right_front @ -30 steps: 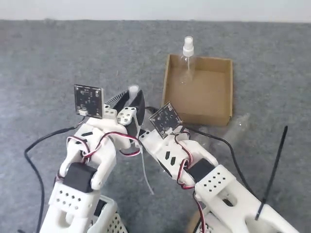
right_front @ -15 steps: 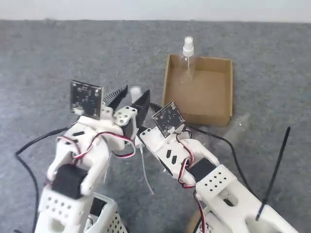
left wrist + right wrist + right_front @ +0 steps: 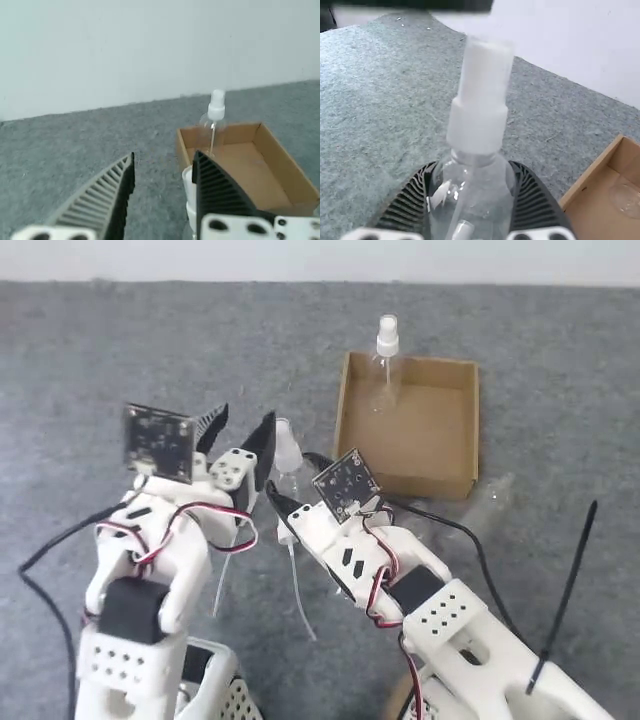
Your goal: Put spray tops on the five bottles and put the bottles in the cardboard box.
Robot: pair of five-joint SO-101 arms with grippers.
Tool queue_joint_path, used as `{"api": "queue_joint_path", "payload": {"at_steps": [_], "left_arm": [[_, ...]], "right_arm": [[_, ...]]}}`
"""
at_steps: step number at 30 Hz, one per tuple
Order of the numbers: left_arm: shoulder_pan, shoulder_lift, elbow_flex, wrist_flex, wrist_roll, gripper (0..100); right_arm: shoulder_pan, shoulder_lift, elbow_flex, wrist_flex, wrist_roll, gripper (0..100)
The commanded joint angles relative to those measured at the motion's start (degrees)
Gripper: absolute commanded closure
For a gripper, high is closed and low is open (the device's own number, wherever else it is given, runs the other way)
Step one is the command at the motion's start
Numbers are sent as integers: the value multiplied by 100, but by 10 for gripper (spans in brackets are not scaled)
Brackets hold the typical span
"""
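- Grey carpeted table [image 3: 120,350]; an open brown cardboard box [image 3: 430,483] sits on its far side, with one clear capped bottle [image 3: 384,380] standing inside.
- Right arm's jaws clench a clear plastic bottle [image 3: 472,200], upright with its long axis vertical. The box lies just beyond it, nearest this arm.
- Left arm's jaws gape empty just beside its white spray top [image 3: 480,105], having drawn back off it since a second ago.

Capped bottle [image 3: 386,368] upright in cardboard box [image 3: 412,483]

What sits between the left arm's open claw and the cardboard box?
In the high view, a spray-topped bottle, held by the right gripper, stands between the left gripper and the cardboard box.
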Motion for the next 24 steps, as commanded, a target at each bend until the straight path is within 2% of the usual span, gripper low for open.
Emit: {"api": "queue_joint_path", "payload": {"at_steps": [1, 8, 13, 18, 21, 24], "left_arm": [[-44, -53, 233, -308, -79, 830], [-26, -97, 444, -299, -88, 830], [-97, -105, 75, -255, -88, 830], [-334, -114, -681, 695, -53, 830], [-431, -114, -708, 1222, -53, 829], [-413, -114, -154, 1125, -9, 827]], "right_arm": [[57, -295, -88, -110, -44, 993], [66, -295, -88, -110, -44, 993], [75, -295, -88, -110, -53, 993], [75, -295, -88, -101, -53, 993], [84, -295, -88, -101, -53, 993], [145, -295, -97, -101, -53, 993]]}}
